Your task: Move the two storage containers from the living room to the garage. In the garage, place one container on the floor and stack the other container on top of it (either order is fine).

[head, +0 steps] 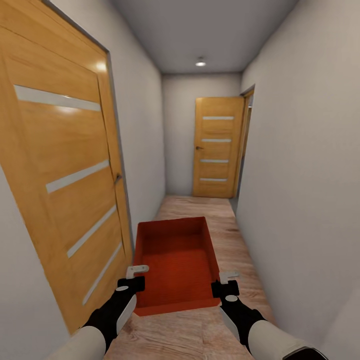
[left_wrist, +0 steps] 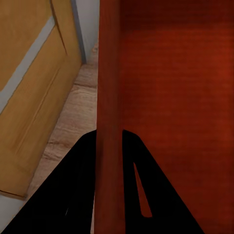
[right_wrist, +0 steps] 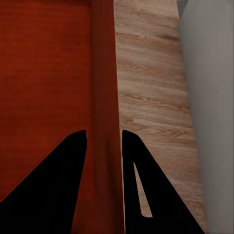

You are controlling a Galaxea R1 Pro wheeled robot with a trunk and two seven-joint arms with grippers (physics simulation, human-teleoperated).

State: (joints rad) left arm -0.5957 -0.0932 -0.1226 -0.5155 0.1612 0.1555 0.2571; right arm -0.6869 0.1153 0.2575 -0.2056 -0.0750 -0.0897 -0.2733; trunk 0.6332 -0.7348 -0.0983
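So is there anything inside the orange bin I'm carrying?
The storage container looks empty: bare red bottom and walls show. The floor directly beneath it is covered.

We reach both arms forward: our left gripper and right gripper each clamp a side wall of the storage container.

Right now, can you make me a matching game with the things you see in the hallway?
Things:
1. storage container
2. near door
3. far door
4. ceiling light

Places:
A. at the corridor's end
B. held between both end effectors
C. overhead, glowing
D. close on the left wall

Pairs: 1-B, 2-D, 3-A, 4-C
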